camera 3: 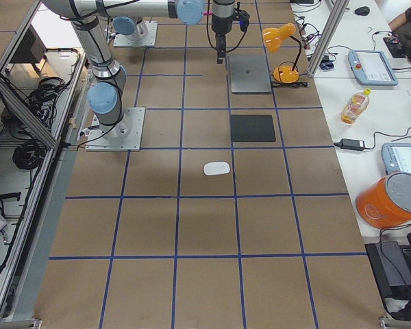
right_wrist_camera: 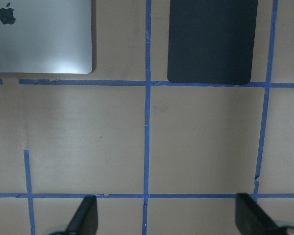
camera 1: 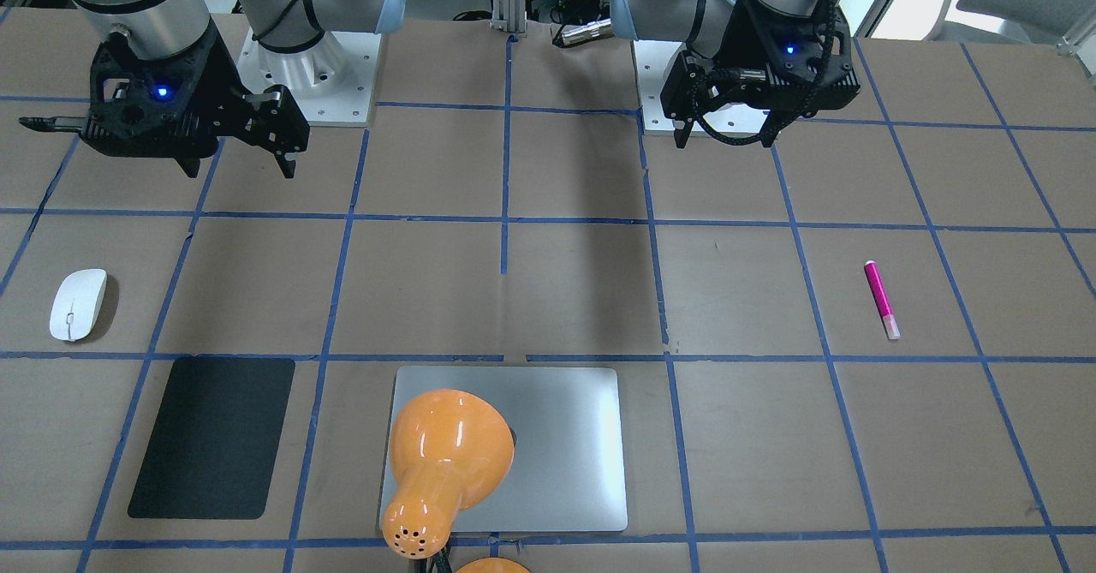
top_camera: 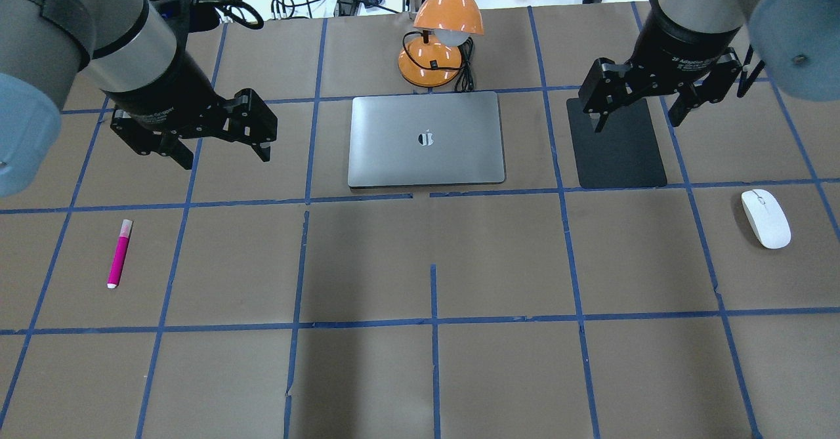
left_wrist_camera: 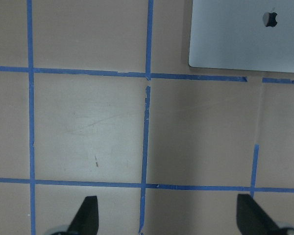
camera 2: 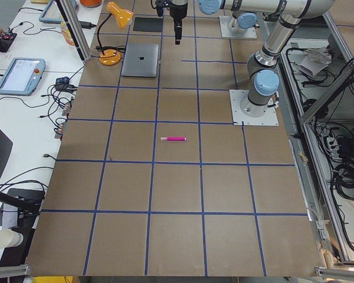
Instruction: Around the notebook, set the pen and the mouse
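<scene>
Brown gridded tabletop: well left of the notebook lies the pen, parallel to the notebook's short edges, nearest the left gripper (spread, empty). Well right lies the mouse, nearest the right gripper, likewise spread and empty.

You can read one sign for sure: an apple-shaped logo in the middle of the notebook. To the notebook's right, white lettering on the right gripper is too blurred to read. Similar print on the left gripper is too blurred to read.
</scene>
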Controlling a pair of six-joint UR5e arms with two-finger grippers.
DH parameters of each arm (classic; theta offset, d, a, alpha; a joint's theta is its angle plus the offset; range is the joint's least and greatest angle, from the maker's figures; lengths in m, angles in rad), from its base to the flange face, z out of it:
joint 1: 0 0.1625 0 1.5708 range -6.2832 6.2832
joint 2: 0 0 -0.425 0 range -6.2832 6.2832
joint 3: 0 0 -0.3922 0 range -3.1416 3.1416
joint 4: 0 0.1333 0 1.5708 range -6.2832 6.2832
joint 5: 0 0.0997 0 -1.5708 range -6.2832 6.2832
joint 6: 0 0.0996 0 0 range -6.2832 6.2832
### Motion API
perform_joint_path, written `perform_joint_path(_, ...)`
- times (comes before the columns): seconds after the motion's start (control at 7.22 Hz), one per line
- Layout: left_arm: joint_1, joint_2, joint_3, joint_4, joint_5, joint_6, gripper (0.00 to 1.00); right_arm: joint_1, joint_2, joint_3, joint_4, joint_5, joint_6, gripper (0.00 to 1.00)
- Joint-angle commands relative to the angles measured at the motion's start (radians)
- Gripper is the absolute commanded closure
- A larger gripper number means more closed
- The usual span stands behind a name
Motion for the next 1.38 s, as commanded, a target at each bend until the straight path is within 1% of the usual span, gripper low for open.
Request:
perform_joint_path(0.0, 0.000, 0.001, 0.000, 0.000, 0.001, 0.000, 0.00, 0.000, 0.000, 0.000, -0.001, 0.001, 0.000, 0.00)
perform_joint_path(0.42, 0.035, 0.022, -0.008, -0.023, 0.009, 0.012, 0.00, -0.006, 0.001, 0.001, -0.002, -0.011, 0.002, 0.00)
perform_joint_path(0.55, 0.108, 0.022, -0.011, -0.037, 0.011, 0.046, 0.00, -0.061, 0.003, 0.003, -0.004, -0.014, -0.015, 0.00)
perform_joint_path(0.69, 0.232, 0.021, -0.020, -0.060, 0.067, 0.171, 0.00, -0.175, 0.004, 0.008, -0.007, -0.003, -0.065, 0.00)
perform_joint_path(0.83, 0.342, 0.019, -0.063, -0.054, 0.120, 0.386, 0.00, -0.271, 0.013, 0.014, -0.019, 0.001, -0.175, 0.00)
perform_joint_path(0.97, 0.450, 0.003, -0.115, -0.013, 0.118, 0.526, 0.00, -0.326, 0.079, 0.018, -0.076, -0.002, -0.260, 0.00)
perform_joint_path(1.11, 0.539, -0.040, -0.179, 0.143, 0.113, 0.651, 0.00, -0.362, 0.128, 0.021, -0.170, -0.012, -0.321, 0.00)
perform_joint_path(1.25, 0.593, -0.085, -0.259, 0.313, 0.112, 0.777, 0.00, -0.418, 0.182, 0.044, -0.217, -0.018, -0.396, 0.00)
